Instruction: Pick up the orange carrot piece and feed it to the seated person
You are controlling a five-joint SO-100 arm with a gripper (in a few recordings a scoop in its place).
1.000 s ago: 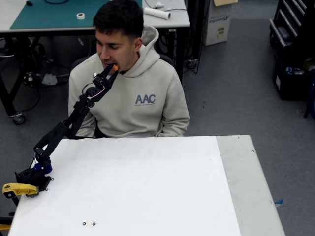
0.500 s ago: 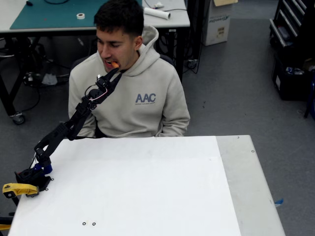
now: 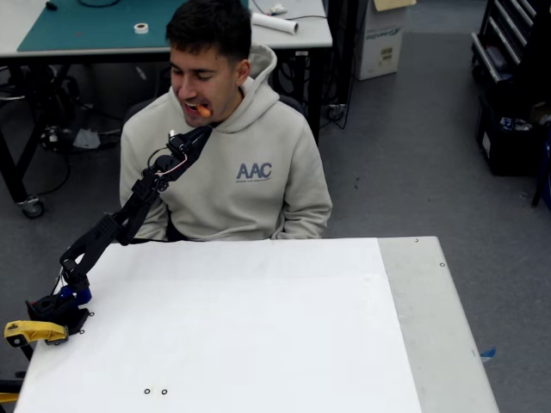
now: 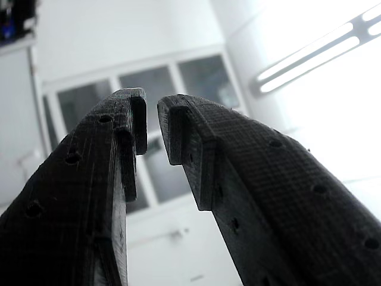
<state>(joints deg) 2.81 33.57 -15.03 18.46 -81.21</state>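
Orange carrot piece sits between the seated person's lips; the hand, just below the chin, is narrowly parted and empty. Judged light, stiff, smooth; pinch it mid-length.

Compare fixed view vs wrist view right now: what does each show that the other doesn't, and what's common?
Fixed view alone: the seated person behind the white table, the orange carrot piece at the person's mouth and apart from the fingertips, and the arm reaching up from its base at the table's left edge. Wrist view alone: a close look at the two black fingers with a narrow bare gap between the tips, against a ceiling light and windows. Both: the gripper, raised and holding nothing.
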